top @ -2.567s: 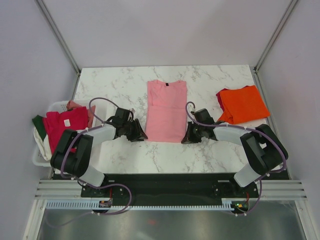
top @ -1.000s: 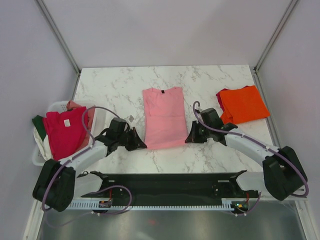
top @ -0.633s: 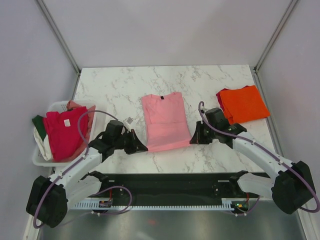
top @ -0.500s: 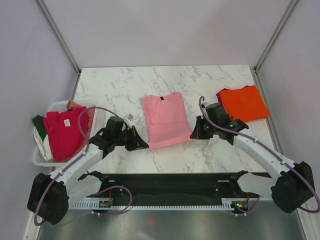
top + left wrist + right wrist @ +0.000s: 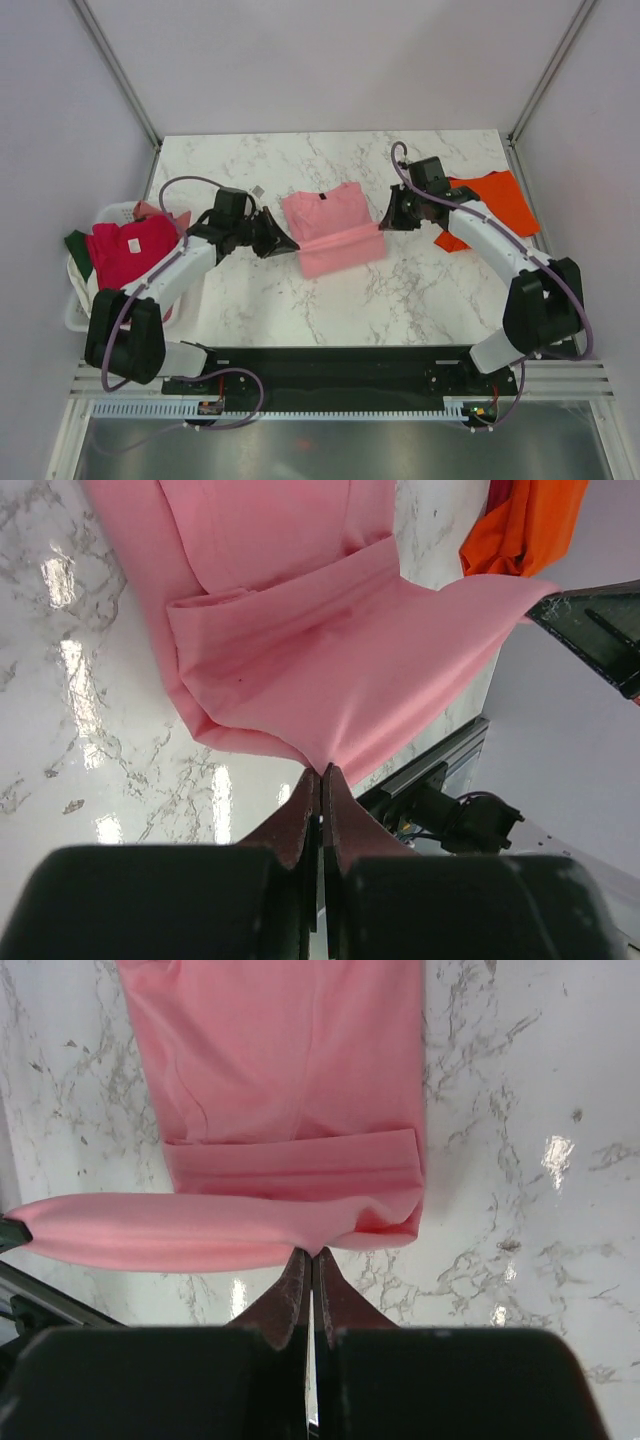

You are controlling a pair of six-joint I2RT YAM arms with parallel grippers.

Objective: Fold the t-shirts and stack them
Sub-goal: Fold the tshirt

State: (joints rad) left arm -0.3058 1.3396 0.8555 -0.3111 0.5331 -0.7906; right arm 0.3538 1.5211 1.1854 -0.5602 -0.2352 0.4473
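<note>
The white marbled counter [image 5: 430, 290] is glossy, lamps glinting off it, with pale lilac walls and metal frame posts closing it in. And the pink t-shirt [image 5: 325, 212] is on the move. A moment ago it lay full length down the middle of the counter; now its near hem has been picked up and carried away from the arms, over the body toward the collar. The hem hangs in the air as a taut band between the two arms, the lower half doubling beneath it. That reads as the halving fold well under way, and laying the hem down near the shoulders should finish it. Off to the right the orange t-shirt [image 5: 495, 205] waits folded, partly behind the right arm. At the left edge the white basket [image 5: 108, 213] holds a crimson t-shirt [image 5: 125, 250]. Left pincer [image 5: 291, 243] — clamped tight on the hem's left corner. Right pincer [image 5: 385, 222] — likewise pinched on the right corner.
</note>
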